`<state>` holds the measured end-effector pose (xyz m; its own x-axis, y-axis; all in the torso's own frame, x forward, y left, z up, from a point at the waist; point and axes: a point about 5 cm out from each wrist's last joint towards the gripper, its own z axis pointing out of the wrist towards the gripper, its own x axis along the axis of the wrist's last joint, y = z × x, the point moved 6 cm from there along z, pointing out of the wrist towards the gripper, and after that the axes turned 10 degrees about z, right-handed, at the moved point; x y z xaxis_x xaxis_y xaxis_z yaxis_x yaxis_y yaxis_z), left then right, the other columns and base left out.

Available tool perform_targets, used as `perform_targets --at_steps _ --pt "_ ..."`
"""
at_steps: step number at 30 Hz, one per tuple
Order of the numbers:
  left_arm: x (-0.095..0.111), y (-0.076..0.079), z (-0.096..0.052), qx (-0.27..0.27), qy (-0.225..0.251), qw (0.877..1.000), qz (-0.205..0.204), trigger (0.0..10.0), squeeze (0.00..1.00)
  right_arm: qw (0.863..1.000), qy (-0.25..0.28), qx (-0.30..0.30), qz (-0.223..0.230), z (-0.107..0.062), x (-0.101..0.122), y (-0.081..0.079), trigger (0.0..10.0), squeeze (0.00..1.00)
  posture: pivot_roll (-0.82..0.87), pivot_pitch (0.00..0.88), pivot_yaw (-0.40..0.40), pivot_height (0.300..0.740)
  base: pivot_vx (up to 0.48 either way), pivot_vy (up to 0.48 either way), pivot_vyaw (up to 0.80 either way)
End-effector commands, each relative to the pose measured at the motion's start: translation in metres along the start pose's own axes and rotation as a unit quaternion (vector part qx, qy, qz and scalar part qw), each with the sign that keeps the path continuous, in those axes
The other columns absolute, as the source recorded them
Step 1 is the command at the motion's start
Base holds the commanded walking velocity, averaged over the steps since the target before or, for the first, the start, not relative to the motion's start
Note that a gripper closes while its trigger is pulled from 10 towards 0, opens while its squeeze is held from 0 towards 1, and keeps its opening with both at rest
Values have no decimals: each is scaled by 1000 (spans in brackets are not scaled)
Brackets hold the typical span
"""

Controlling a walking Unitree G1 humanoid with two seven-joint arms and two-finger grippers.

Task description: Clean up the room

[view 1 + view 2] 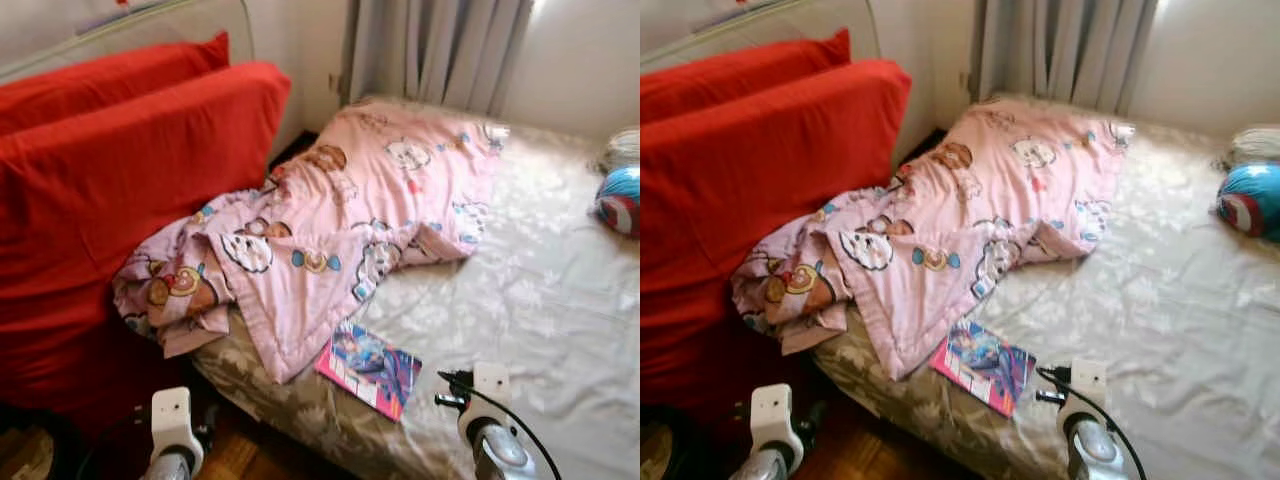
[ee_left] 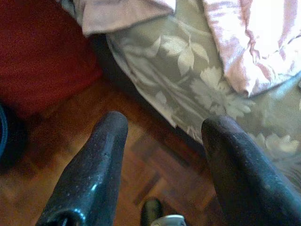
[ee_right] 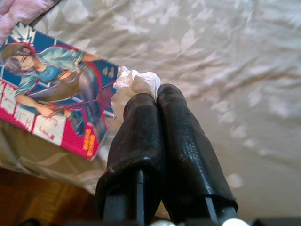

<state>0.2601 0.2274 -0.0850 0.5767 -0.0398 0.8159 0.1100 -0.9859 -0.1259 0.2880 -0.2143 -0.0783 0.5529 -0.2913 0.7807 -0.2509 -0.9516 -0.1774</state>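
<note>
my right claw [image 3: 153, 96] is pressed fully closed on a crumpled white tissue [image 3: 134, 84], the wad pinched at my fingertips and bulging out past them, and it hovers over the near edge of the bed [image 1: 560, 300] just beside the magazine [image 1: 368, 367]. i judge the step in hand is carrying this scrap off to wherever rubbish goes, so i want to keep the pinch firm, lift straight up so the loose paper does not drag on the sheet or catch the magazine's corner, and turn away slowly because a light wad like this can slip from a tip hold. the tissue looks soft, creased and very light, with ragged folds and no clear shape. my left claw [image 2: 162, 136] hangs spread wide with nothing in it, above the wooden floor [image 2: 94, 122] by the bed's near side. a rumpled pink blanket [image 1: 330, 220] spills from the bed's far left corner over its left edge toward the red cushions [image 1: 110, 170], and a blue and red ball [image 1: 620, 198] sits at the bed's right edge.
</note>
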Motion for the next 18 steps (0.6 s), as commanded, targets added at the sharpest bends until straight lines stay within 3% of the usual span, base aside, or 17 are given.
perform_targets --at_steps 1,6,9,13,18 --pt "-10 0 -1 5 -20 1000 -3 10000 0 1000 -26 -8 -9 -2 -12 6 10000 0 3 0 -65 740 0 0 0" --pt "-40 4 -9 -6 -78 997 9 10000 0 998 -53 -41 7 -9 -28 27 10000 0 -33 0 -37 740 0 0 0" --pt "-51 -3 -13 2 -101 995 6 10000 0 995 -80 -57 25 -17 -48 35 10000 0 -31 0 -27 740 0 0 0" --pt "-52 -10 -13 5 -107 994 3 10000 0 993 -106 -57 21 -22 -63 37 10000 0 -35 0 -9 740 0 0 0" --pt "-42 -12 -8 0 -100 995 22 10000 0 991 -110 -66 31 -22 -63 39 10000 0 -29 0 7 740 0 0 0"
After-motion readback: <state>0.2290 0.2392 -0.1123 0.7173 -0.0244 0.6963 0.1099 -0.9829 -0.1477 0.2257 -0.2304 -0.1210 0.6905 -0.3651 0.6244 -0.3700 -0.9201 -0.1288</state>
